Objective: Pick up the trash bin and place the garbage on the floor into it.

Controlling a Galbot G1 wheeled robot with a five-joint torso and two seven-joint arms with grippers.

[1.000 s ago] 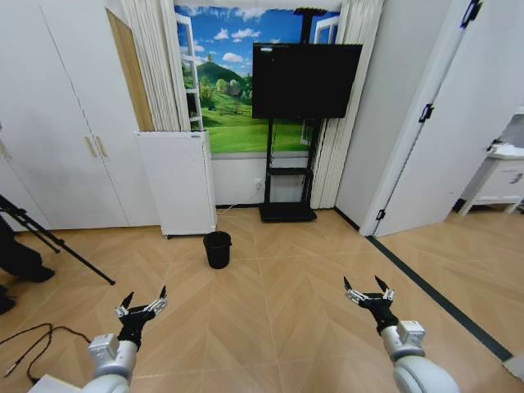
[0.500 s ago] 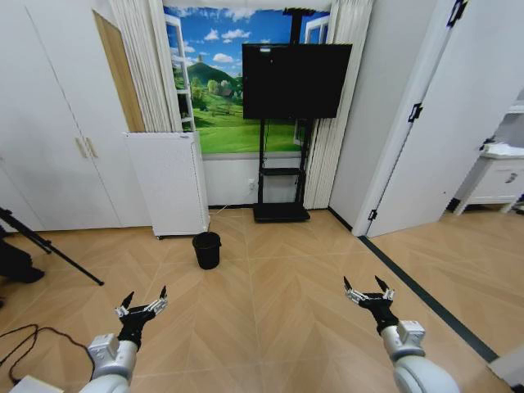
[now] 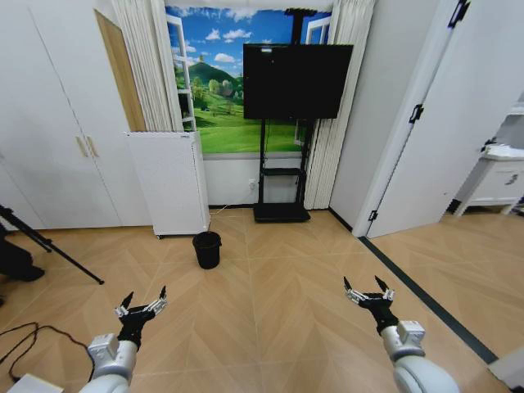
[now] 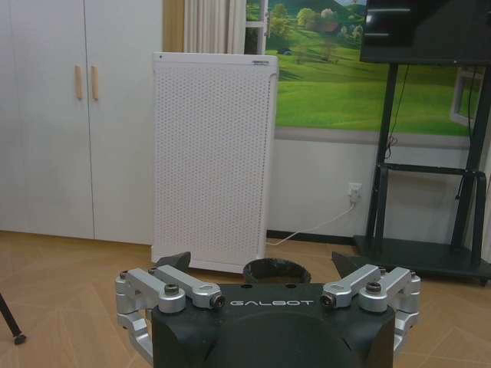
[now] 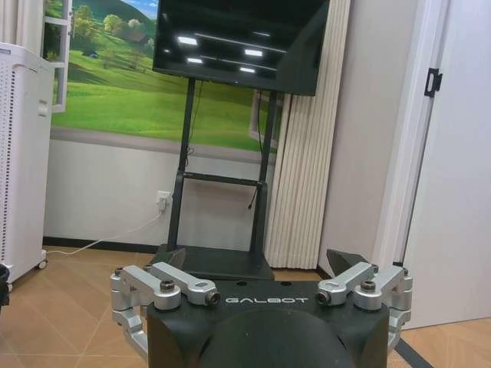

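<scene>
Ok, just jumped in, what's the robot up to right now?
Nothing is held. The trash bin stands on the floor in front of the white appliance, well ahead of the robot. The left gripper and right gripper are both open and empty, held low in front, far short of the bin.

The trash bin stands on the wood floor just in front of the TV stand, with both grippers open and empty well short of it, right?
Not quite. The trash bin stands in front of the white perforated appliance, not the TV stand, which is off to its right; the head view shows this. The rest holds: the left gripper and right gripper are open, empty and well short of it.
</scene>
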